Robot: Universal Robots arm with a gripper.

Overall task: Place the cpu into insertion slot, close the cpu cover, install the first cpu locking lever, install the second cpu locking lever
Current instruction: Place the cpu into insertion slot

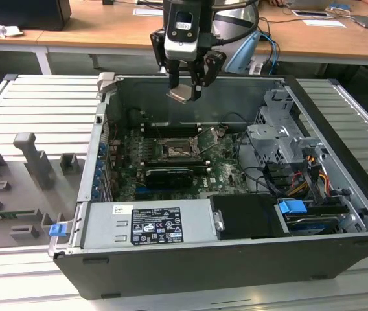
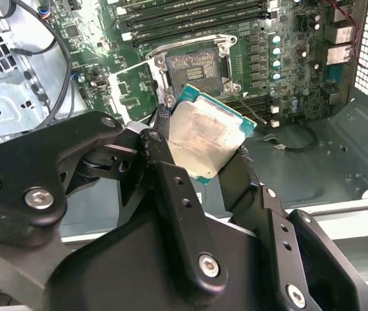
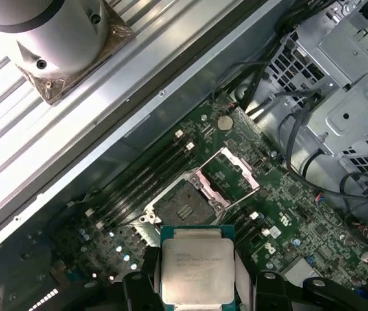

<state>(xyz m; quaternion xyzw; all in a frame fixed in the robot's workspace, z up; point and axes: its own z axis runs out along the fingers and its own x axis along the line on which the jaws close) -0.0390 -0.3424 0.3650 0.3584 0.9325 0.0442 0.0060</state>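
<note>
Inside the computer case (image 1: 203, 269): a green motherboard (image 1: 229, 172) is lying flat on the floor, with drive bays sitting toward the exterior view's right.
Gripper (image 1: 185, 91): it is hanging over the far wall of the case, well above the board, and its fingers are clamping the cpu (image 1: 183, 95) by two opposite edges.
Insertion slot (image 3: 184, 207): it is lying bare and uncovered near the middle of the board, beside the long black memory slots, with its dark contact field showing.
Cpu cover (image 3: 229, 178): it is standing swung open on its hinge, just on the exterior view's right of the slot.
Cpu position: it is riding in the air, apart from the slot, which is lying lower and nearer.
Progress: by my reading, the first step is only partly under way. The chip is being carried but not yet seated, and the cover and both locking levers are waiting.
Orientation: in both wrist views the silvery lid is facing up toward the cameras. The chip is looking tilted rather than level in the exterior view.
Long axis: the chip is reading as nearly square, so no long axis is standing out.
</note>
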